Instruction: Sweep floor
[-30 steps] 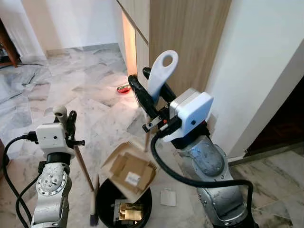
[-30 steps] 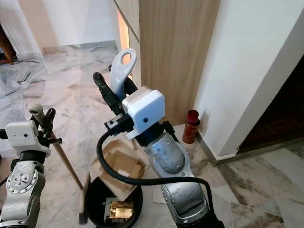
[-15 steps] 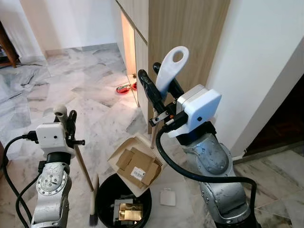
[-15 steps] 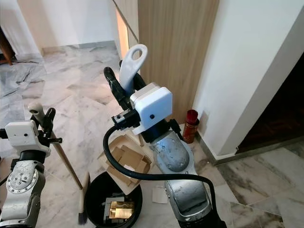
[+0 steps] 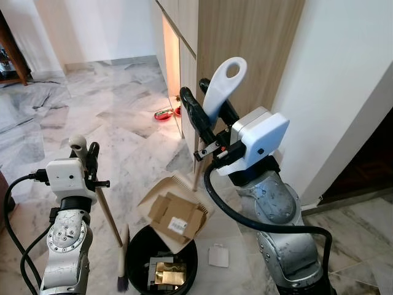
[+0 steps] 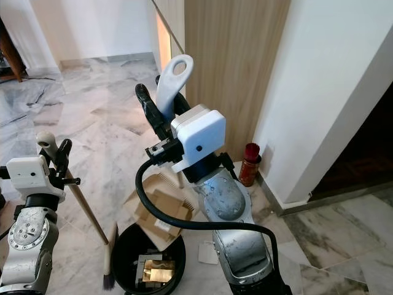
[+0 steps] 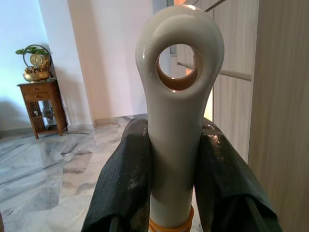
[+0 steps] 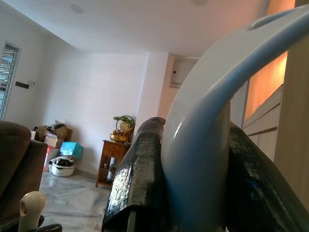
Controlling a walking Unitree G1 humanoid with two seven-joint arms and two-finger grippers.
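We see 2 grippers, both clamped on handles. The right gripper point(image 5: 207, 117) pinches the white looped handle of the dustpan point(image 5: 177, 206), 1 black finger on each side; the pan hangs tilted over the black bin point(image 5: 136, 247), with its lower edge at the bin's rim. On the pan we count 1 flattened cardboard box point(image 5: 177, 215) with a white label; whether more scraps lie under it we cannot tell.

The left gripper point(image 5: 86, 155) grips the cream top of the broom point(image 5: 109, 215), whose wooden stick slants down to dark bristles on the marble floor point(image 5: 92, 117) beside the bin. The bristle end is fully within the frame.

Inside the bin sits 1 gold-coloured box point(image 5: 163, 271), partly hidden. 1 white card point(image 5: 217, 255) lies on the floor near the bin. 1 red can point(image 6: 249, 164) stands by the wooden cabinet point(image 5: 245, 55).
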